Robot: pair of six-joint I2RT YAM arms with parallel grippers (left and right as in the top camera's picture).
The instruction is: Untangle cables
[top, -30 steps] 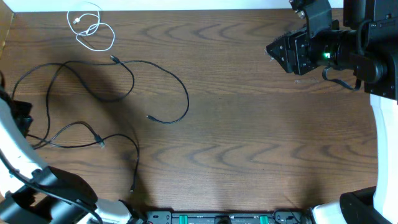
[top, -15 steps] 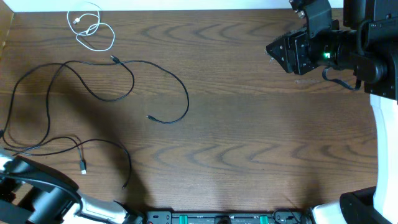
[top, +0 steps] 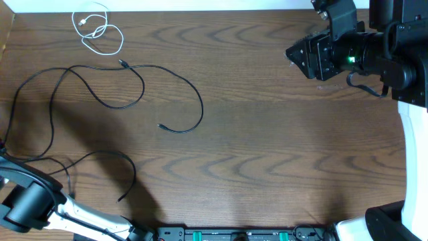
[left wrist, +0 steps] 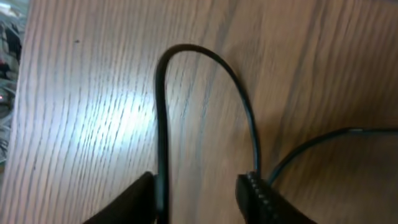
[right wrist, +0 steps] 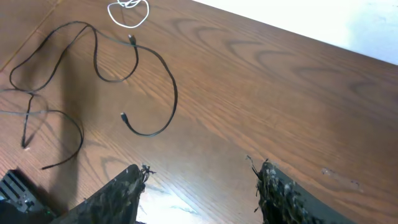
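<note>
1. At the far left, by the near edge, the left arm [top: 28, 201] sits low over the table [top: 267, 154]. The left gripper [left wrist: 198, 199] has its fingers apart. A black cable loop [left wrist: 163, 112] lies on the wood between them, one strand along the left finger and the other reaching the right finger's tip. It isn't pinched.
2. In the far left corner lies the white cable [top: 100, 30], loosely coiled and clear of the black ones.
3. Just right of the left arm, the near black cable [top: 110, 152] arcs across the wood, its free end pointing toward the front edge.
4. Further back, the long black cable [top: 199, 100] sprawls in wide curves from the left side toward the middle, with one plug end lying inside its last curl.
5. At the far right, the right gripper [right wrist: 199, 196] hangs above bare wood, fingers apart and holding nothing, well away from every cable.
</note>
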